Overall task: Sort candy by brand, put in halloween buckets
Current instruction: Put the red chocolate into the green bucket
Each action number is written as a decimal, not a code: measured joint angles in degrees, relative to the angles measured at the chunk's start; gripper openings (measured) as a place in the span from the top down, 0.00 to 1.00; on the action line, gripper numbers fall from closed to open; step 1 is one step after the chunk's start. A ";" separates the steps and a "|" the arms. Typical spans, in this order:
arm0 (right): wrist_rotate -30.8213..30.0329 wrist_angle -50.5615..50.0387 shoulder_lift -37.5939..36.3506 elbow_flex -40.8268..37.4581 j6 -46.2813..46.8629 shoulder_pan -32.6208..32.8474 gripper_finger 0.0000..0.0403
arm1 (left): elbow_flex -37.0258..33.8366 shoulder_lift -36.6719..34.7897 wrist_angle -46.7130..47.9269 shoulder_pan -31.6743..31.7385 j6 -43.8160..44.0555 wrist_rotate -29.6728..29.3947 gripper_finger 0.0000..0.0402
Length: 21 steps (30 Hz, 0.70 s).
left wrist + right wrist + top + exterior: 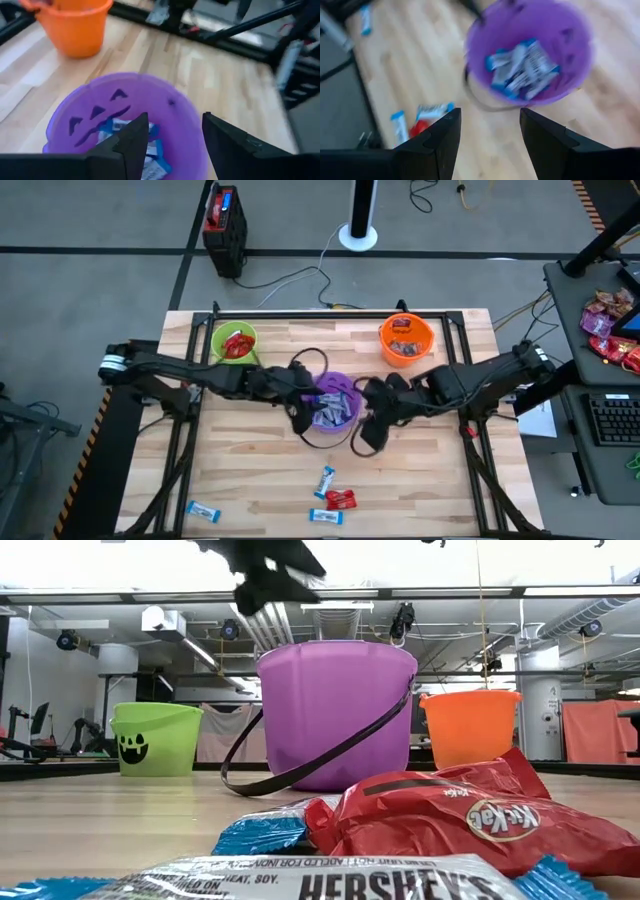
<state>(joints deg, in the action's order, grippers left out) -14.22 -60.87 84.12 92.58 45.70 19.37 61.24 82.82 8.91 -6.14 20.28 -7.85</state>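
Observation:
The purple bucket (337,406) stands at the table's middle on its base and holds several light blue and white candy pieces (522,70). Its black handle (300,765) hangs down on the near side. My left gripper (175,117) hovers open over the bucket's left rim (305,402), seen from the low view too (265,585). My right gripper (490,111) is open above the table just right of the bucket (372,420). The green bucket (235,342) holds red candy and the orange bucket (405,338) holds brown candy. Loose candy lies near the near edge: blue (325,480), red (341,500), blue (203,511).
A black frame rail (330,313) runs along the table's far edge behind the green and orange buckets. A black and red box (225,220) stands on the floor beyond it. Pink and red bags (610,330) and a keyboard lie on a side desk to the right.

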 joint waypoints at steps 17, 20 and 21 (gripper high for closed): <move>8.18 6.56 21.63 0.00 1.21 14.87 0.52 | 0.06 -16.32 20.79 -23.94 10.32 -5.33 0.60; 9.36 10.88 25.47 0.00 1.02 14.72 0.52 | 0.06 -16.34 22.42 -28.74 12.46 -10.70 0.60; 9.81 12.09 26.58 0.00 0.86 14.52 0.52 | 0.06 -16.36 22.93 -30.01 13.30 -11.76 0.60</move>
<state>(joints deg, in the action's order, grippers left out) -4.41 -48.78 110.70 92.58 46.55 33.89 61.30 66.46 31.83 -36.15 33.58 -19.61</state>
